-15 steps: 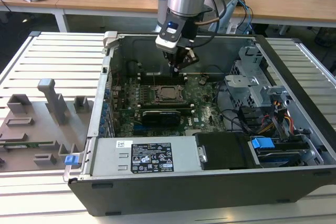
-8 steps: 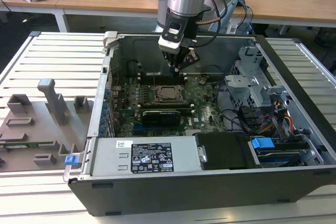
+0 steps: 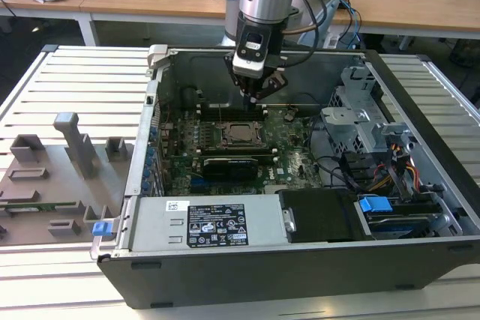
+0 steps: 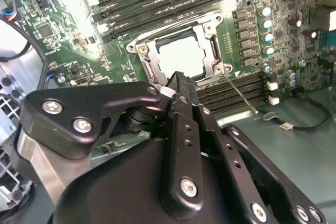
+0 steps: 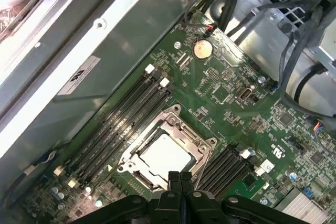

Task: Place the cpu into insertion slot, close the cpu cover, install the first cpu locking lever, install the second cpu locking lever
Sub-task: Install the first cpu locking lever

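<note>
The cpu [image 3: 241, 134] lies flat in the insertion slot [image 3: 241, 124] on the green board, its pale metal top showing in both wrist views [image 4: 181, 56] [image 5: 165, 153]. The cpu cover [image 4: 148, 62] [image 5: 181, 125] lies down around the chip as a silver frame. A thin metal lever [image 4: 239, 94] sticks out from one socket corner over the memory slots. My gripper [image 3: 258, 96] [image 4: 180, 79] [image 5: 179, 178] hangs just above the socket's edge. Its fingers are shut together, with nothing between them.
The board sits inside an open computer case [image 3: 154, 121] with tall metal walls. Long black memory slots [image 5: 123, 114] flank the socket. A drive cage and cables [image 3: 375, 148] stand at the exterior view's right, and a power supply [image 3: 214, 222] at the front. Grey fixtures [image 3: 67, 155] lie outside the case.
</note>
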Tool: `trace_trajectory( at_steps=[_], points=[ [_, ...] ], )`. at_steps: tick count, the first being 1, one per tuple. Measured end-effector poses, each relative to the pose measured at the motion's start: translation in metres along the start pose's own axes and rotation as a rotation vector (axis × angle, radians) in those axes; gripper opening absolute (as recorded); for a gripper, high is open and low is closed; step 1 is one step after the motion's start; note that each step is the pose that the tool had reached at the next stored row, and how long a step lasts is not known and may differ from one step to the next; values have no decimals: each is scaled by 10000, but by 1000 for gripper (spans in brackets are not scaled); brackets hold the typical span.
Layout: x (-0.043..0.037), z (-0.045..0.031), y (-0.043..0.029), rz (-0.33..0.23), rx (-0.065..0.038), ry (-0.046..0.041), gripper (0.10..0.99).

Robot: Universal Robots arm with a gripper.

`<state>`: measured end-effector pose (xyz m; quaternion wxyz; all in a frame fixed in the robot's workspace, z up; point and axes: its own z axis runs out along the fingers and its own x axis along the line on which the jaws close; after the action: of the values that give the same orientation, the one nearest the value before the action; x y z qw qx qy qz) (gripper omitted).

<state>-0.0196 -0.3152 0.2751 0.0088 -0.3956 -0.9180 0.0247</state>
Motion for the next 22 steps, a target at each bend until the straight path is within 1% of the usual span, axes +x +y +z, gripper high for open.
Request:
trace_trajectory(
  at_steps=[4, 7, 9, 11, 22],
  points=[
    [0, 0, 0, -444, -2, -23, 106],
    [0, 0, 0, -962, -3, -51, 106],
    [0, 0, 0, -1131, -4, -60, 106],
    [0, 0, 0, -1514, -6, -80, 106],
    [0, 0, 0, -2533, -9, -133, 106]
  ],
)
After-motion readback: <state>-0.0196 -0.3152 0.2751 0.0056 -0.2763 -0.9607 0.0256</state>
